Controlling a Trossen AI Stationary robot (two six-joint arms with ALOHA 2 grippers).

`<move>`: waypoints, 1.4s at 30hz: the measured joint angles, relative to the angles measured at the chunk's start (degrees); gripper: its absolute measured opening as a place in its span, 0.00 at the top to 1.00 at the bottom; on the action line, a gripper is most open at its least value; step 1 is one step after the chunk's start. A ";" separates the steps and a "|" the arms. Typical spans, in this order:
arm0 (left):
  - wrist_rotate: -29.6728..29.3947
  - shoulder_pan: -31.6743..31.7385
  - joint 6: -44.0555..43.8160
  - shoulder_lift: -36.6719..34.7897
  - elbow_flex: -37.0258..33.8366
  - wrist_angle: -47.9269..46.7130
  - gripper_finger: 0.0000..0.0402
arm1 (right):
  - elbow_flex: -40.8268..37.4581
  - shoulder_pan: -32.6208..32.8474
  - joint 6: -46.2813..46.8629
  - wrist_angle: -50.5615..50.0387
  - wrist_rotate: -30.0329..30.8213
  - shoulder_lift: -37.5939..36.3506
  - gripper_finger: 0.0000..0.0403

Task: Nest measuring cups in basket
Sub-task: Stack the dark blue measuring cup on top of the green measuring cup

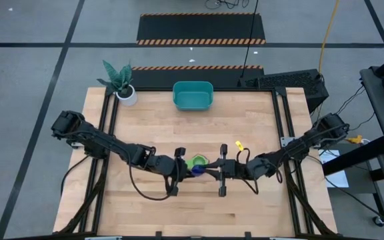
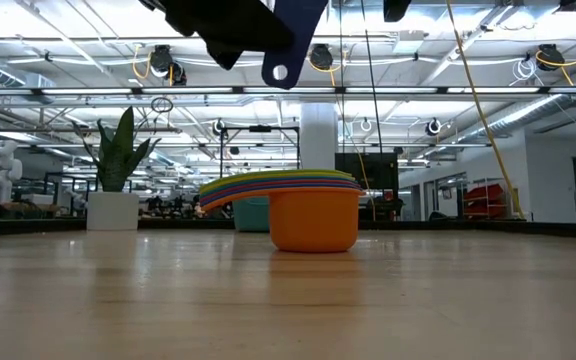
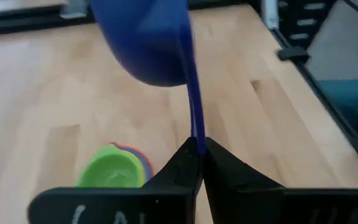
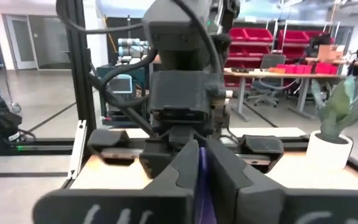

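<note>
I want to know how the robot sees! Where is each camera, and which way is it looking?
High view: above the table, looking down; both arms show.
Low view: at tabletop height, facing the stacked cups; arms hang overhead.
Left wrist view: on the left arm, past the left pincer, shut on the blue cup.
Right wrist view: on the right arm, past the right pincer.
Every view shows the blue cup.

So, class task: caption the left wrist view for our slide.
Left gripper pinches a blue plastic measuring cup by its handle above the green-topped nested cup stack.
</note>
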 joint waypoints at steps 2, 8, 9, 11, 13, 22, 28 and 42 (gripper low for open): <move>-2.91 -0.02 0.02 0.00 -0.02 1.58 0.92 | 0.00 0.83 -1.73 0.06 0.24 -0.78 0.99; -6.50 -1.04 -0.06 -0.79 0.05 3.26 0.73 | -0.04 5.33 -7.57 -1.32 6.90 -4.74 1.00; -7.59 -1.16 -0.28 -0.99 0.07 3.52 0.69 | -0.04 6.07 -8.51 -1.54 8.48 -5.42 1.00; -10.77 -1.53 -0.56 -1.46 0.09 2.91 0.63 | -0.04 7.81 -10.64 -2.40 11.22 -6.82 1.00; -12.93 -1.90 -0.57 -2.14 0.00 2.40 0.58 | -0.04 9.66 -12.79 -2.37 13.69 -8.29 1.00; -14.32 -2.13 -0.49 -3.50 0.07 3.00 0.50 | -0.04 16.68 -21.35 0.53 19.54 -12.29 1.00; -13.74 -1.96 6.76 -0.41 -0.35 14.06 0.50 | -0.07 18.05 -23.75 3.78 19.31 -12.20 1.00; -0.50 -3.95 22.15 14.97 -0.59 61.04 0.50 | -0.07 23.16 -31.15 13.76 7.65 -12.16 1.00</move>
